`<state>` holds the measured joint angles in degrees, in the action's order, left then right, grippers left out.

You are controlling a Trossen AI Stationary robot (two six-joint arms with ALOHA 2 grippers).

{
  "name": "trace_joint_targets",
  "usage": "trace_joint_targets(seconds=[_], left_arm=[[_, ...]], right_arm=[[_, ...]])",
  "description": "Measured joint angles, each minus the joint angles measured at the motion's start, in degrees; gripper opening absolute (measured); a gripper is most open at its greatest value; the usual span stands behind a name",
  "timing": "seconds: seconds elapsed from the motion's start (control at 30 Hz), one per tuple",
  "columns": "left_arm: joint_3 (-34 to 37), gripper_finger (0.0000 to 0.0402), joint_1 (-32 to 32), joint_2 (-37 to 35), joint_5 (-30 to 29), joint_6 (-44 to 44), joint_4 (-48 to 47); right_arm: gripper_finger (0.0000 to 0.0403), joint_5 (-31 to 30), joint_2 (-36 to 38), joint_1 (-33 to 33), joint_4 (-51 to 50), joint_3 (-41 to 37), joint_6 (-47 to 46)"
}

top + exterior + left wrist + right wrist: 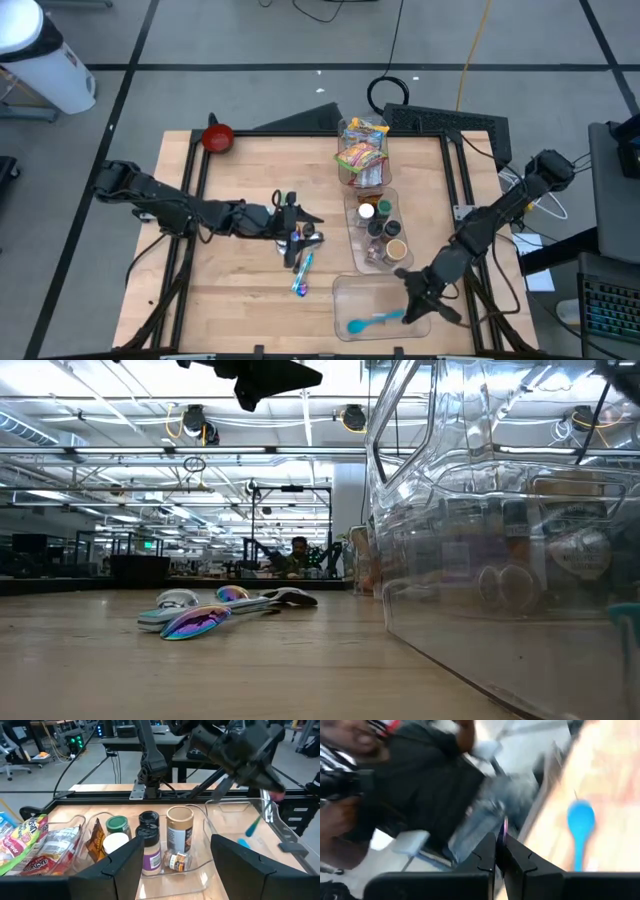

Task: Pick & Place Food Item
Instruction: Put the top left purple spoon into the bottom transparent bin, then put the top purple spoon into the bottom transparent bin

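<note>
My left gripper (300, 222) hangs open and empty above a pile of shimmering metal utensils (300, 258) that lies flat at the table's middle. Its open fingers frame the jar bin in the left wrist view (175, 870). My right gripper (415, 295) is over the near clear bin (345, 290), shut on a thin purple-shimmering sliver (504, 831). A blue spoon (368, 322) lies on that bin's floor and also shows in the right wrist view (580, 827). Snack bags (360, 148) fill the far clear bin. Spice jars (380, 228) stand and lie in the middle bin. My right gripper pinches a thin purple-shimmering piece (504, 827) between its two shut fingers; only a narrow edge shows above the fingertips. From the left wrist view a pinkish tip (276, 795) sticks out below the fingers, clear of the bin floor. Which part is held cannot be told.
A red bowl (217, 137) sits at the far left corner. The three clear bins stand in a row from the far edge to the near edge, right of the middle. The black frame rails (195, 180) run along the table's sides. A person shows beyond the table in the right wrist view.
</note>
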<state>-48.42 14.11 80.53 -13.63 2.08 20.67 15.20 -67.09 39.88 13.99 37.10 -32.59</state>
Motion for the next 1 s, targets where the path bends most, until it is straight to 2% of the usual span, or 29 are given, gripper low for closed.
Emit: trace_joint_targets(seconds=[0.2, 0.4, 0.53, 0.7, 0.83, 1.0], left_arm=[[0.0, 0.0239, 0.0, 0.0, 0.0, 0.4, -0.1], [0.0, 0.0239, 0.0, 0.0, 0.0, 1.0, -0.3], [0.0, 0.0239, 0.0, 0.0, 0.0, 1.0, -0.7], [0.0, 0.0239, 0.0, 0.0, 0.0, 1.0, -0.8], [0.0, 0.0239, 0.0, 0.0, 0.0, 1.5, -1.1], [0.0, 0.0239, 0.0, 0.0, 0.0, 1.6, -1.1]], right_arm=[[0.0004, -0.1, 0.0, -0.6, -5.4, 0.0, -3.1], [0.0018, -0.2, 0.1, -0.7, -5.5, 0.0, 0.3], [0.0054, -0.5, 0.0, -0.7, -5.7, 0.0, 3.3], [0.0118, -4.8, 0.0, -0.7, -5.6, 0.0, 3.5], [0.0163, -4.9, 0.0, -1.0, -4.3, 0.0, 5.3], [0.019, -4.9, 0.0, -1.1, 3.3, 0.0, 13.5]])
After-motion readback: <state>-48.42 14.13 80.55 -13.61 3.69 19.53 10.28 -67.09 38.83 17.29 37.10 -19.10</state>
